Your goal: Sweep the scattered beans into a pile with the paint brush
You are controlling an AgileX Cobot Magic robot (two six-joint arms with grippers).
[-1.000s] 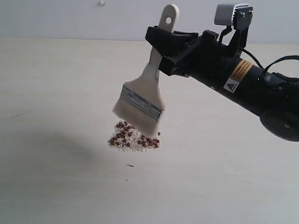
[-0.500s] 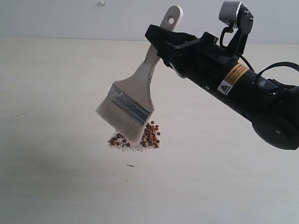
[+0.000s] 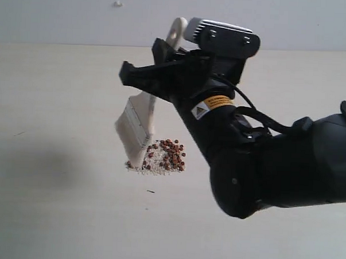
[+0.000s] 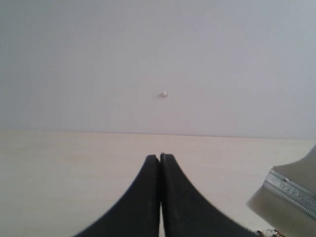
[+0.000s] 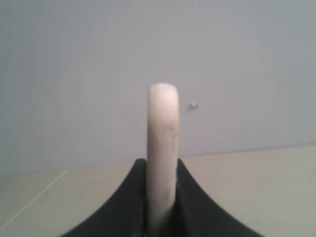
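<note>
**Brush held at the left edge of the gathered pile**

The wide flat paint brush [image 3: 140, 114], with its pale wooden handle, silver metal ferrule and whitish bristles, is clamped by the handle between the black fingers of the right gripper [image 3: 155, 71]. In the right wrist view the rounded handle end [image 5: 163, 148] stands straight up out of the closed jaws, which press on both its sides. The exterior view sees the brush almost edge-on. It is tilted, with the handle end up and back and the bristles pointing down. The bristle tips reach the left edge of the pile [image 3: 160, 157]; whether they press on the table cannot be told.

The pile is a compact clump on the pale wooden table [image 3: 59, 101], just left of the right arm. The small round reddish-brown beans [image 3: 169, 152] sit mostly on its right half, and fine whitish grains [image 3: 142, 167] show along its left and near edge. A tiny dark fleck [image 3: 151, 191] lies on the table just in front of it.

The left gripper [image 4: 160, 158] holds nothing, its two black jaws pressed together; the brush's ferrule and bristles [image 4: 291, 197] show beside it
</note>
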